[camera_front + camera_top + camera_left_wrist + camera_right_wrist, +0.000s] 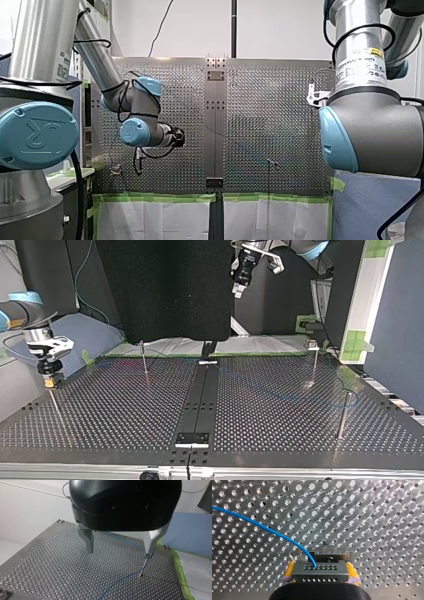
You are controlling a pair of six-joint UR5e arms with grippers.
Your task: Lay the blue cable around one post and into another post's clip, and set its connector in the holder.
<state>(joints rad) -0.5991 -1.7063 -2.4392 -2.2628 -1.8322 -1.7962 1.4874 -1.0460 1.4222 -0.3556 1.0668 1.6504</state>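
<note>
My right gripper (320, 568) is shut, its yellow pads (290, 568) clamping a grey connector (321, 572) with rows of holes. The blue cable (269, 531) runs out of the connector's top and curves away over the perforated board. A dark metal holder (329, 555) sits just ahead of the connector. In the top view my right gripper (50, 379) hangs low over the board at the far left, above a thin post (54, 405). My left gripper (120, 553) is open and empty, high above the board; a clip post (143, 567) with the cable (120, 581) at its top stands under one finger.
Three more thin posts rise from the board in the top view: one at back left (144, 362), one at back right (313, 365), one nearer at right (344, 412). A dark strip (200, 395) runs down the middle. Green tape edges the board's far side.
</note>
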